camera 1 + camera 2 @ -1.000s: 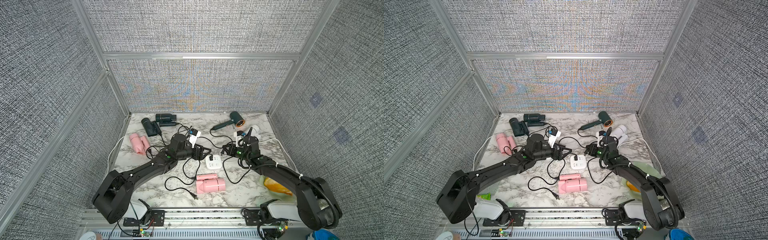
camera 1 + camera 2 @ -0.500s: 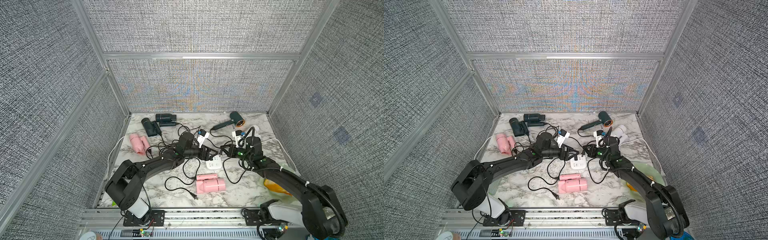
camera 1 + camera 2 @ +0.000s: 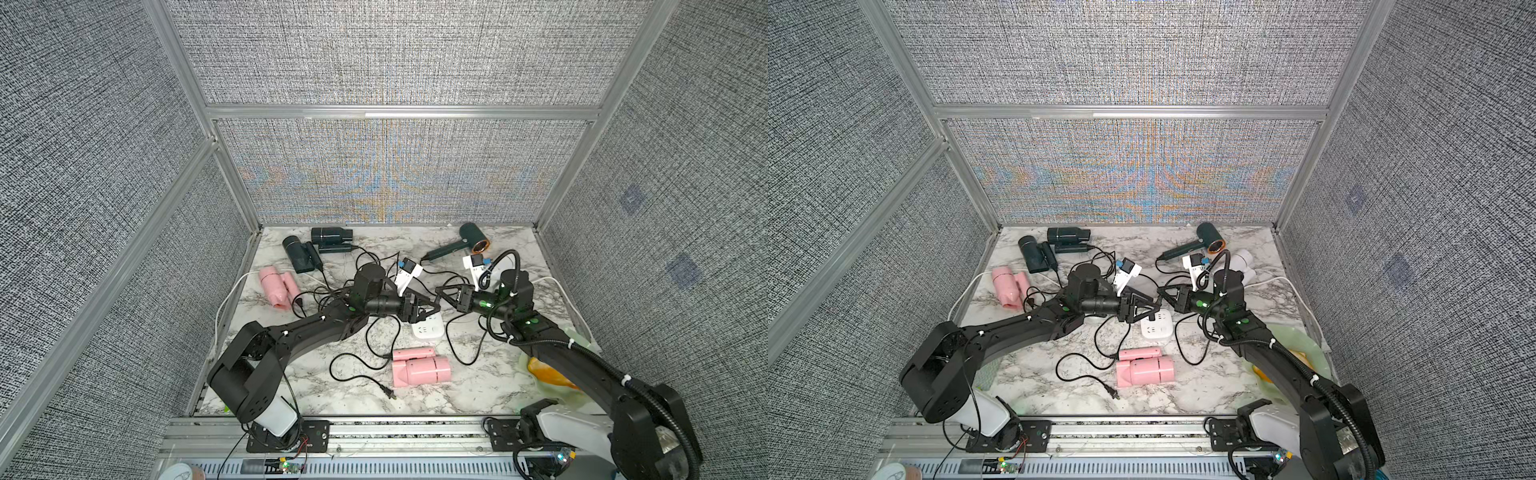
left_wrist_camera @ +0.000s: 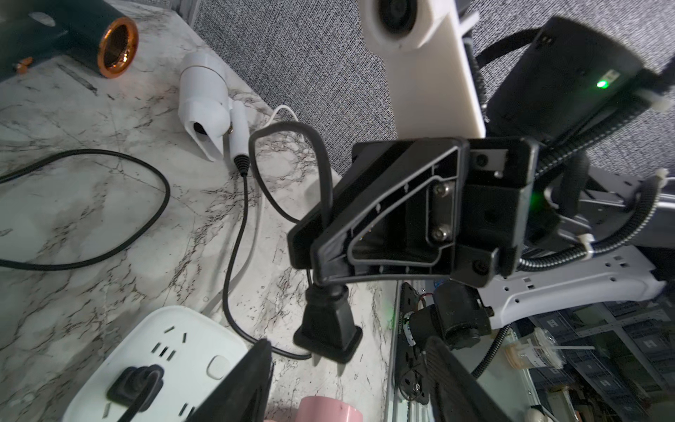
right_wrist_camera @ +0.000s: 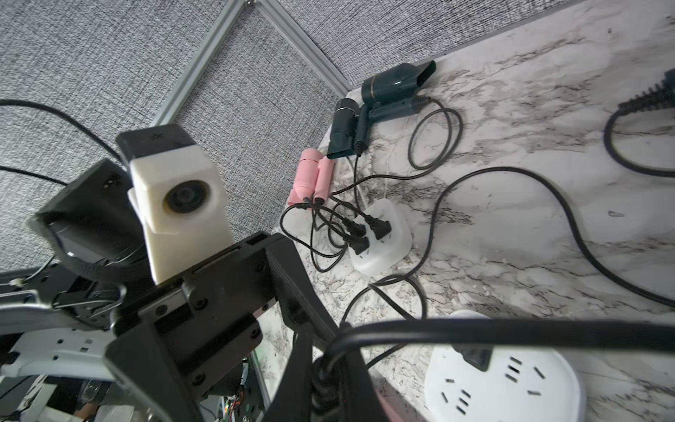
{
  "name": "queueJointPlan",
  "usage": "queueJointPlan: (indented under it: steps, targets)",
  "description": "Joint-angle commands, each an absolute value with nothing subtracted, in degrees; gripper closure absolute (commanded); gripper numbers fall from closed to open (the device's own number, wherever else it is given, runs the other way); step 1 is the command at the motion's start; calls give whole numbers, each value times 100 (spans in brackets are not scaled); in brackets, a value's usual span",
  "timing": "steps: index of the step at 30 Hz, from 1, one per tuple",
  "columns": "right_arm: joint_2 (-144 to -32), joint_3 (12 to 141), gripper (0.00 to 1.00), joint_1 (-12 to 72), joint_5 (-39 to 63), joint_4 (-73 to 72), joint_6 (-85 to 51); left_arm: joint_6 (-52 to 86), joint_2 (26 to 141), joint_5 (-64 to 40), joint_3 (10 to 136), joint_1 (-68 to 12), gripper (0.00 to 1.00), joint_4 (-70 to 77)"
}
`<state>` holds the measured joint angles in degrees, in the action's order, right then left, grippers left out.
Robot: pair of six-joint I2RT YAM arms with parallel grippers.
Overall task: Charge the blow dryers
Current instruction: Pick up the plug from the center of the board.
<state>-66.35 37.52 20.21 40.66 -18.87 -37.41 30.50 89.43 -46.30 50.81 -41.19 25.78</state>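
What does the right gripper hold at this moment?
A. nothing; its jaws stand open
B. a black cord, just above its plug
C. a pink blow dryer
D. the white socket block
B: in the left wrist view the right gripper is closed on the black cord, and the plug hangs just below its fingers with two prongs pointing down.

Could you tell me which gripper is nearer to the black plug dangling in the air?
Right. The right gripper is shut on the cord just behind the black plug; the left gripper is open, fingers flanking it without touching.
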Motion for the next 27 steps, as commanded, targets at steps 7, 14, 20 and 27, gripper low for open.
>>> queueJointPlan:
  steps: [7,14,20,27]
  targets:
    - [-6699,3799,91,2030,4833,-2856,-4287,3861,9019,-5656,4893,-3974,42,3892]
    - [-6785,3749,91,2049,4888,-3063,-4377,4057,9081,-5756,4878,-3975,55,4059]
    - [-6829,3731,91,2096,4944,-3111,-4362,4155,9157,-5713,4873,-3974,55,4146]
    - [-6874,3700,91,2120,4922,-3129,-4338,4168,9202,-5717,4894,-3977,62,4175]
